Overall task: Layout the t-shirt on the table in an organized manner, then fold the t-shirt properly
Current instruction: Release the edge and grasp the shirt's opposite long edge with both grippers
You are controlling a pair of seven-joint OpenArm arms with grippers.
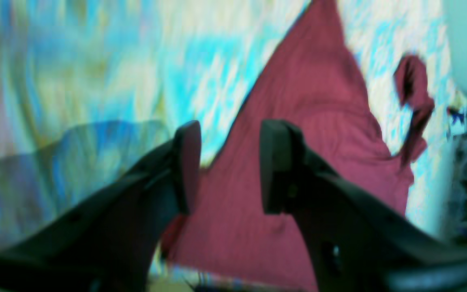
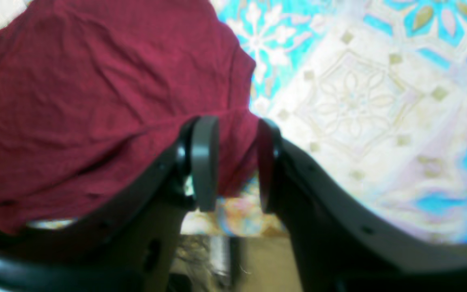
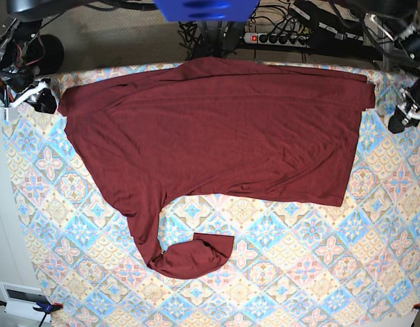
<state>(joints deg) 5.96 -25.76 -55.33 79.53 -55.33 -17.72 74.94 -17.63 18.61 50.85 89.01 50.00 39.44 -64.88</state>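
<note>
While the t-shirt point(image 3: 223, 136) is lying spread across the surface point(image 3: 318, 272), its long axis is running between both arms. The left gripper point(image 1: 229, 166) and right gripper point(image 2: 237, 162) are being held with jaws parted, nothing gripped, though cloth is lying below the right jaws.

The left tool point(image 1: 229, 166) has its jaws parted with a clear gap between the dark pads; nothing is caught between them, and it hangs above the counter point(image 1: 95, 73). In the base view it sits at the counter's far right corner. The right tool point(image 2: 233, 162) is also parted, its pads standing apart near the counter's far edge, gripping nothing. In the base view it waits at the counter's far left corner.
</note>
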